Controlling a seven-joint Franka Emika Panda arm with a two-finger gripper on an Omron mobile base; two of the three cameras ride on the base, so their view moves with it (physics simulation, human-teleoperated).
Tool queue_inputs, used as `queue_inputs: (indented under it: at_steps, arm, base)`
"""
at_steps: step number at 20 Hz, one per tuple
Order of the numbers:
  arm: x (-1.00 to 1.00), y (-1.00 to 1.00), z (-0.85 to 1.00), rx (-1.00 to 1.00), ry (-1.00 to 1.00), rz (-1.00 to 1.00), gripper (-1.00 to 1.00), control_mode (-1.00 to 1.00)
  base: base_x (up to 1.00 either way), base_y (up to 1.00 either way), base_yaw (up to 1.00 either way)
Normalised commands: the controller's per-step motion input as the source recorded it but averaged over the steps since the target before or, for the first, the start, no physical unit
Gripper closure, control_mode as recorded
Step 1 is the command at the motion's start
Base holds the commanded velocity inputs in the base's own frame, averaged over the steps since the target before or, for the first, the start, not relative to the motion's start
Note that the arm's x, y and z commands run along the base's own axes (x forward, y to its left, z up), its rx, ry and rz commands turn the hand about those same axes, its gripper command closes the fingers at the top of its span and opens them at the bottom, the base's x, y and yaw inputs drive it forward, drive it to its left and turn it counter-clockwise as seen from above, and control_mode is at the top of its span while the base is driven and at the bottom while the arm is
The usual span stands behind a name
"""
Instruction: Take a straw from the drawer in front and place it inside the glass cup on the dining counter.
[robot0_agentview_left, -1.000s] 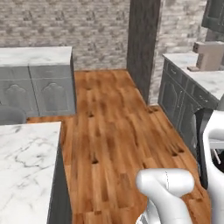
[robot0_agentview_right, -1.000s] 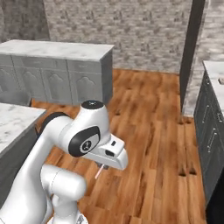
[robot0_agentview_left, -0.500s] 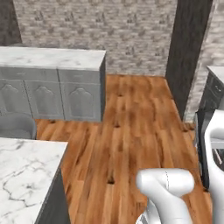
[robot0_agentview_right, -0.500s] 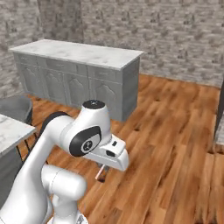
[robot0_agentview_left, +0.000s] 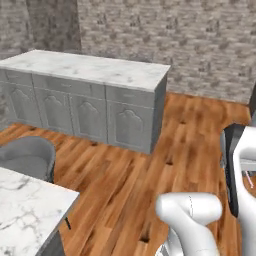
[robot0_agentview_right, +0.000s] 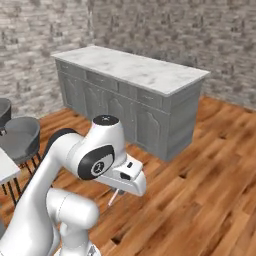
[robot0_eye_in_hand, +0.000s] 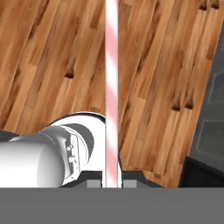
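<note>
My gripper (robot0_eye_in_hand: 112, 183) is shut on the straw (robot0_eye_in_hand: 112, 87), a thin pink-and-white striped stick that runs straight up the hand view over wooden floor. From the right base view the gripper (robot0_agentview_right: 121, 189) hangs under the bent white arm, and the straw (robot0_agentview_right: 114, 198) pokes out below it. A corner of the dining counter (robot0_agentview_left: 27, 212) with its white veined marble top sits at the lower left, and its edge (robot0_agentview_right: 4, 167) shows at the far left. The drawer and the glass cup are out of view.
A marble-topped grey cabinet block (robot0_agentview_left: 95, 75) (robot0_agentview_right: 135, 70) stands ahead against a brick wall. Grey chairs (robot0_agentview_left: 27, 155) (robot0_agentview_right: 20, 137) stand beside the counter. Wooden floor (robot0_agentview_left: 125, 190) lies between the counter and the cabinets.
The whole scene has swung across both base views, so the base has turned: the grey cabinet block now stands centred and closer. The arm's pose and its grip on the straw are the same.
</note>
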Motion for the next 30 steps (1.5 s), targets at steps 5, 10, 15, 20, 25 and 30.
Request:
queue_inputs:
  at_steps: [5,10,15,20,25,30]
  arm:
    - [0.0,0.0,0.0,0.0,0.0,0.0,1.0,1.0]
    - [0.0,0.0,0.0,0.0,0.0,0.0,1.0,1.0]
    - [0.0,0.0,0.0,0.0,0.0,0.0,1.0,1.0]
    - [0.0,0.0,0.0,0.0,0.0,0.0,1.0,1.0]
    - [0.0,0.0,0.0,0.0,0.0,0.0,1.0,1.0]
    - [0.0,0.0,0.0,0.0,0.0,0.0,1.0,1.0]
  base:
    - [0.84,-0.42,0.5]
    - [0.82,-0.41,0.52]
    - [0.82,-0.4,0.53]
    - [0.82,-0.41,0.53]
    - [0.83,-0.42,0.53]
    - [0.85,-0.38,0.53]
